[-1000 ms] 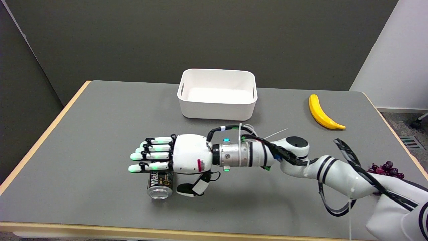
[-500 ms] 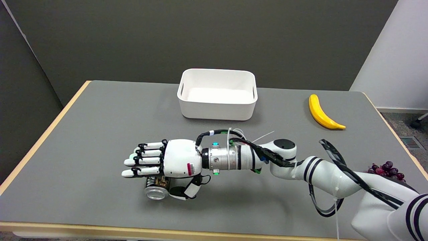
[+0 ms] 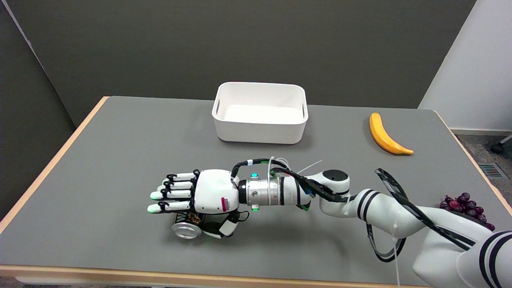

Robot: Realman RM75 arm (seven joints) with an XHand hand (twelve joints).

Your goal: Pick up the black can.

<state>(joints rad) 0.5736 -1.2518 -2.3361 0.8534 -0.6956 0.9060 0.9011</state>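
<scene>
1. Fingers (image 3: 170, 196) of the right hand (image 3: 202, 196) lie straight and slightly apart, pointing toward the left of the frame, with nothing clamped between them; their tips glow green.
2. Palm faces down, directly over the can (image 3: 187, 226); the thumb (image 3: 224, 229) curls low on the can's right side. Whether the palm or thumb touches it cannot be told.
3. Right arm (image 3: 360, 206) reaches in from the lower right, forearm running almost level across the frame, black cables looped along it.
4. Black can lies on its side at lower centre-left, near the table's front edge, its silver end facing the camera, mostly hidden under the hand.
5. White bin (image 3: 260, 132) stands at upper centre, well apart from the hand; its inside shows only white.
6. Banana (image 3: 384, 136) lies at upper right; dark grapes (image 3: 464, 205) sit at the right edge, partly hidden by the arm.
7. Table (image 3: 120, 160) is grey with a light wood edge; dark grey walls stand behind it, a white wall at upper right.
</scene>
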